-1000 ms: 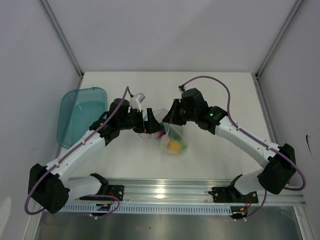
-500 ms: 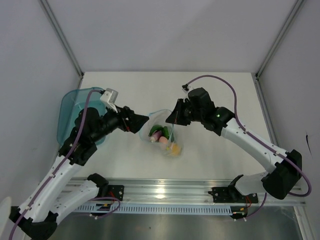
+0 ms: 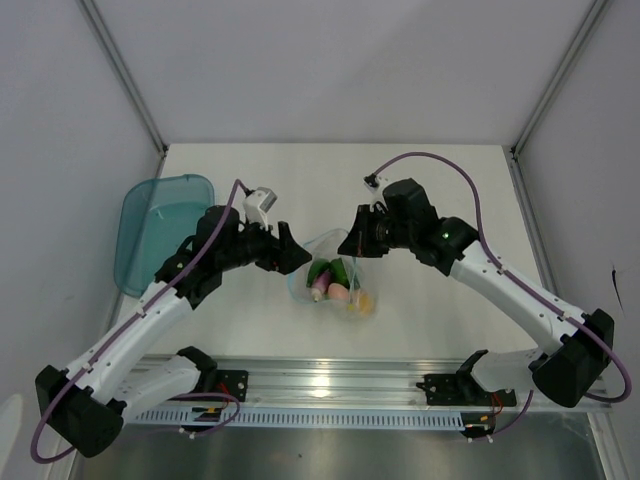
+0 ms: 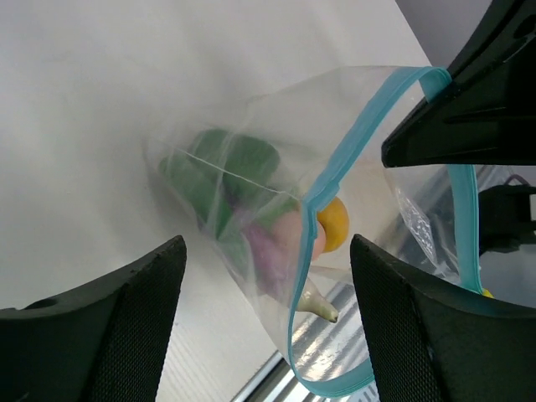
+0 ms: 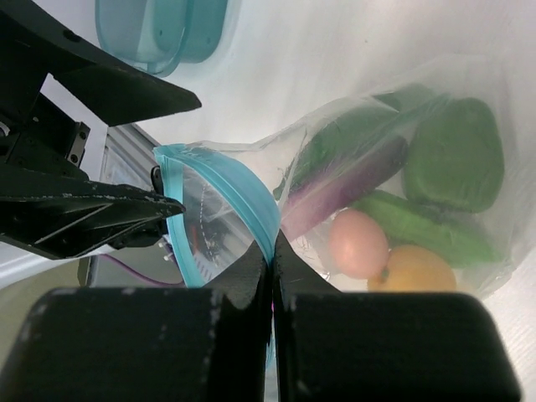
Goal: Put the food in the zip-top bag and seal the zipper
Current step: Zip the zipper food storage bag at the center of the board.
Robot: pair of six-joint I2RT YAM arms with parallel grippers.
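The bag is clear and soft, with a light blue zipper along its mouth. It hangs over the bench between the two arms. One side of its rim is held up by the right tool, which is pressed together on the blue strip. The mouth stands open. Inside is the food: a purple eggplant, green pieces, a pink piece and a yellow-orange fruit. The left tool is spread just beside the bag and holds nothing. A teal tub stands far to the left.

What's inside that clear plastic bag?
In the bag: a green pepper, purple eggplant, pinkish piece, yellow-orange fruit and cucumber-like piece. Anything lying beneath those is covered.
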